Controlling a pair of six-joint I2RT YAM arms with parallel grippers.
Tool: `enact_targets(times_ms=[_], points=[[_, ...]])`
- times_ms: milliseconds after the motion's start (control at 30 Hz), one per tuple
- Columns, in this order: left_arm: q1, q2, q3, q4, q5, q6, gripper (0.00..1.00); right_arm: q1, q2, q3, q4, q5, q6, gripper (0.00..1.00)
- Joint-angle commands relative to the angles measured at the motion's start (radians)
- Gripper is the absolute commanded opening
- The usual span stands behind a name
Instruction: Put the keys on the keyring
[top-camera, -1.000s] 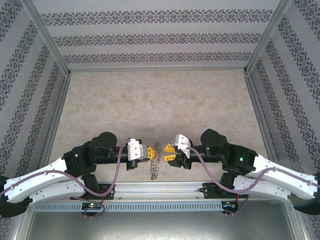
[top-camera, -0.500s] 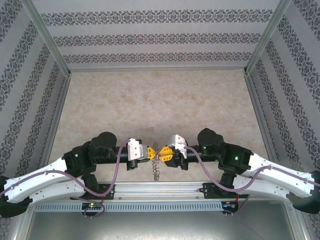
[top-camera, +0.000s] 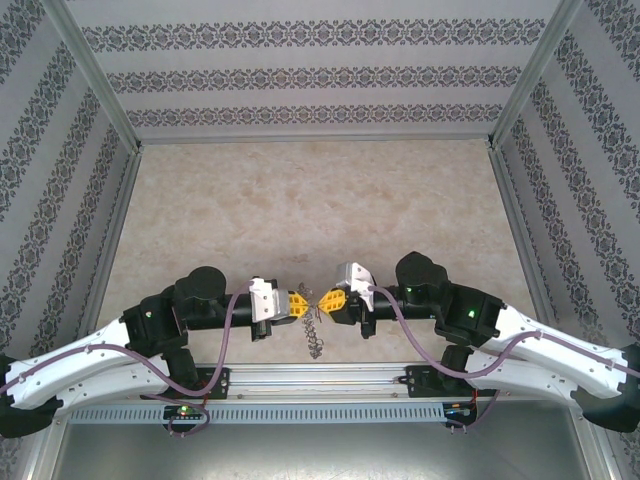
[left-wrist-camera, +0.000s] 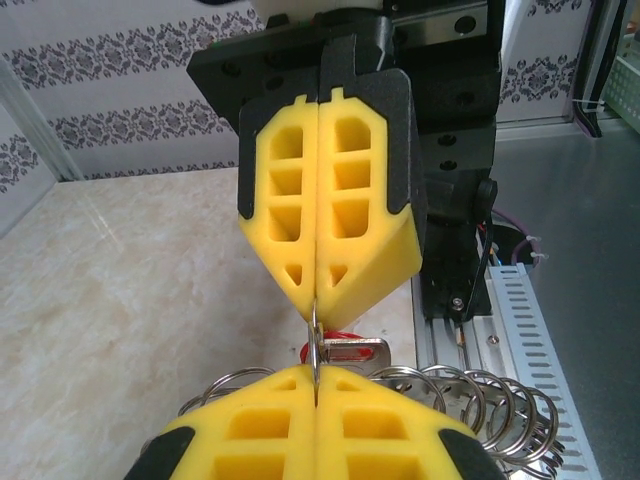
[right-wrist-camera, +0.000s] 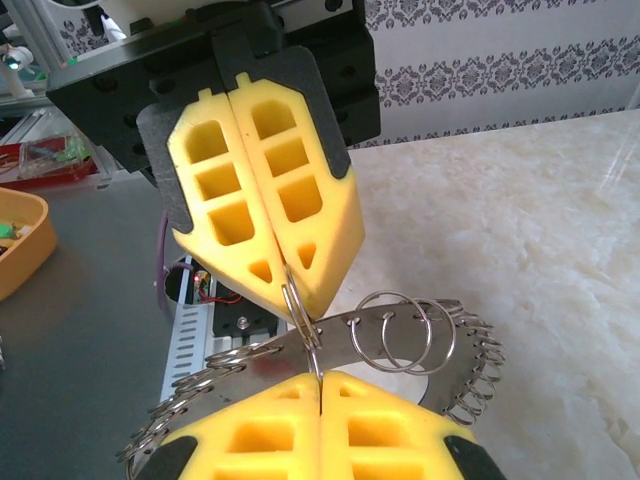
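The keyring (top-camera: 315, 335) is a curved metal band strung with many small wire rings (right-wrist-camera: 400, 335). It hangs just above the table's near edge, between my two grippers. My left gripper (top-camera: 303, 302) and right gripper (top-camera: 326, 299) meet tip to tip. Both are shut on one thin ring (left-wrist-camera: 316, 345) of it. In the left wrist view my left gripper (left-wrist-camera: 316, 374) pinches that ring from below and the right gripper (left-wrist-camera: 319, 298) from above. The red-headed key (left-wrist-camera: 350, 348) hangs at that ring, just behind my left pads. In the right wrist view my right gripper (right-wrist-camera: 320, 378) and the left gripper (right-wrist-camera: 291, 292) grip the same ring.
An aluminium rail (top-camera: 320, 378) and a slotted cable duct (left-wrist-camera: 520, 330) run along the near edge, right under the grippers. Patterned walls (top-camera: 320, 75) close off three sides. An orange tray (right-wrist-camera: 15, 240) sits off the table at the left of the right wrist view.
My right gripper has moved left to meet the left one and closed on the ring. The left gripper stayed shut and shifted slightly; the dangling keyring swung with it.
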Motion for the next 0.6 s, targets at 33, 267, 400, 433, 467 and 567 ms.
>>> enact_targets(times_ms=[33,267,400,433,467,567], points=[[-0.010,-0.015,0.008,0.079,0.016,0.003,0.00,-0.028,0.034,0.010,0.002,-0.011,0.033,0.00],[-0.011,-0.014,0.007,0.089,0.020,0.007,0.00,-0.039,0.098,0.040,-0.016,-0.031,0.037,0.00],[-0.010,-0.012,0.005,0.092,0.020,0.007,0.00,-0.039,0.097,0.036,0.002,-0.054,0.042,0.00],[-0.011,-0.012,0.005,0.091,0.020,0.007,0.00,-0.040,0.098,0.036,0.003,-0.059,0.044,0.03],[-0.011,-0.012,0.005,0.093,0.019,0.007,0.00,-0.041,0.097,0.037,0.002,-0.058,0.045,0.07],[-0.011,-0.012,0.005,0.090,0.025,0.007,0.00,-0.042,0.079,0.032,-0.007,-0.043,0.046,0.28]])
